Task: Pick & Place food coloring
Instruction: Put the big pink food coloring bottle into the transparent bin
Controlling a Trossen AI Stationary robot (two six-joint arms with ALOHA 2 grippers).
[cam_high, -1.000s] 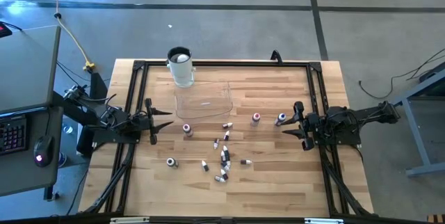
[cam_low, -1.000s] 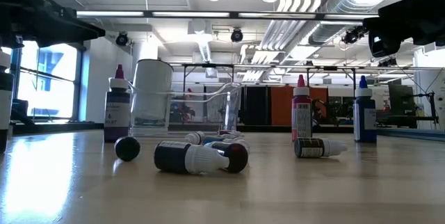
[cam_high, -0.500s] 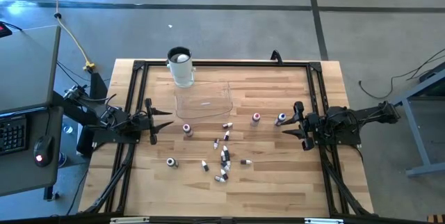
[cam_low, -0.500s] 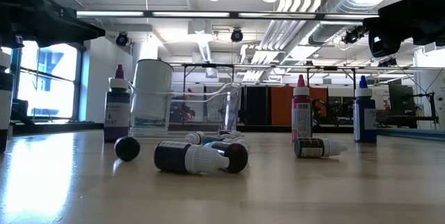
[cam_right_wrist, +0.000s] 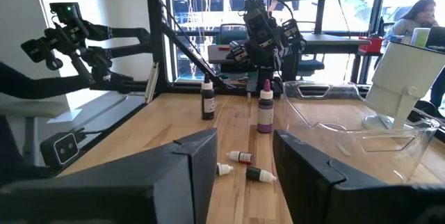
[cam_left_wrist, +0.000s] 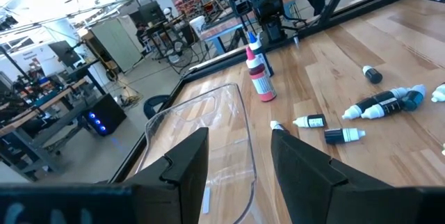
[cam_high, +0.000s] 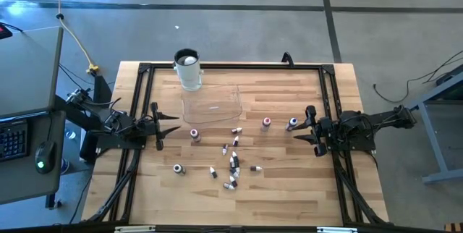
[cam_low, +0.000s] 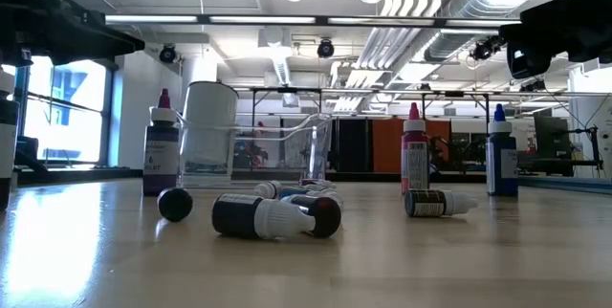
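Currently both idle: left claw [cam_high: 168, 126] at 9 o'clock and right claw [cam_high: 302, 126] at 3 o'clock, each released, empty; food coloring [cam_high: 232, 162] scattered mid-table [cam_high: 289, 182], below tray [cam_high: 211, 104].

One camera hangs overhead and looks straight down on the whole worktop [cam_high: 289, 189], both arms at its sides. Another sits at worktop height, close to the scattered bottles, facing level into the room. Each wrist camera looks along the wood toward the opposite arm. All four share the clear tray [cam_high: 211, 104] and the bottles.
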